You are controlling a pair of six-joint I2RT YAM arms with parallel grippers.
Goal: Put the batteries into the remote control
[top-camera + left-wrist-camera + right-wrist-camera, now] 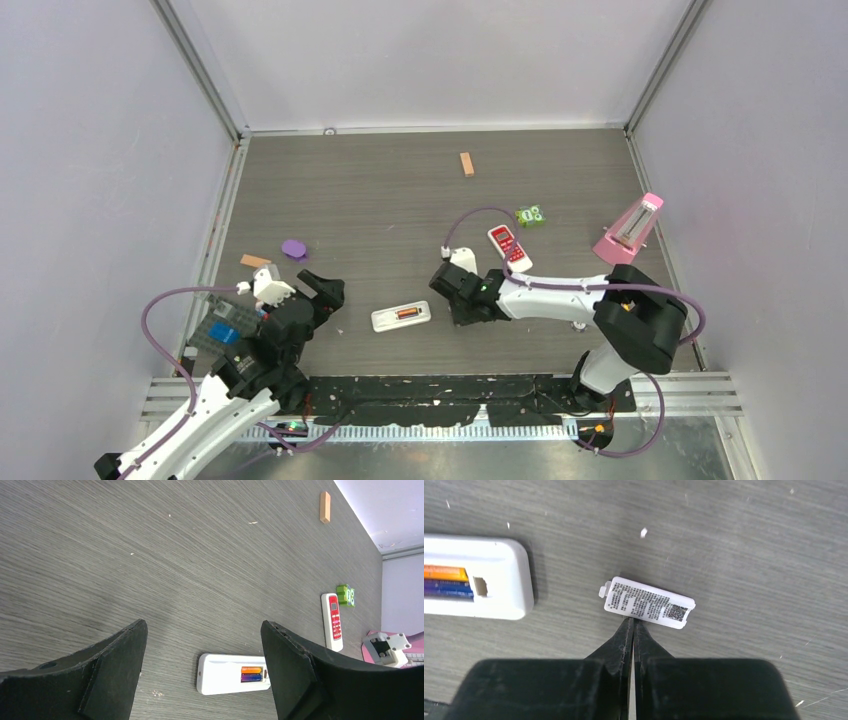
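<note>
The white remote control point(401, 317) lies back-up at the table's middle front, its compartment uncovered. In the compartment, side by side, are the batteries: an orange cell point(251, 670) and a dark blue-purple cell point(251, 678), also seen in the right wrist view point(444, 573). A small white labelled battery cover point(649, 602) lies flat on the table just right of the remote point(474, 580). My right gripper point(632, 621) is shut, its tips touching the cover's near edge; whether it pinches the cover I cannot tell. My left gripper point(202, 627) stands open and empty, left of the remote point(230, 674).
A shorter red-faced remote point(509, 247) and a green toy point(530, 216) lie behind the right arm. A tan wooden block point(466, 164) sits far back, and a pink metronome point(630, 230) at the right. A purple disc point(293, 248) and grey-blue brick pieces point(225, 325) are at the left.
</note>
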